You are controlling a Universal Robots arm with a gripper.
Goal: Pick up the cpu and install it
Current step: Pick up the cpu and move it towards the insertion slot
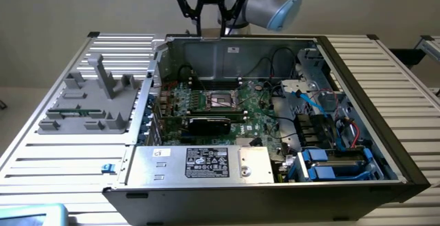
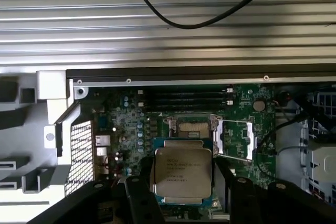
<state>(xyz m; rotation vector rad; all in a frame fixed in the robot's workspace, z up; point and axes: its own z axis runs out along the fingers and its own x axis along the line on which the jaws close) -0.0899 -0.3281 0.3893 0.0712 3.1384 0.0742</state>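
cpu point(image 2: 182, 174) was seen in the wrist view pinched by two opposite edges between the dark fingers point(image 2: 137, 195) of the tool point(image 1: 209, 33), its silver lettered top facing the camera, held above the green motherboard point(image 2: 126, 124) and apart from it. Just beyond it the socket point(image 2: 191, 128) was shown with its hinged frame point(image 2: 236, 139) swung open beside it. In the exterior view the tool was placed high over the rear wall of the open computer case point(image 1: 234, 51). Inside the case a labelled silver box point(image 1: 206, 164), a black card point(image 1: 209, 124) and blue cables point(image 1: 307, 101) were seen around the socket. A grey fixture point(image 1: 89, 102) was set on the slatted worktop point(image 1: 399, 82).
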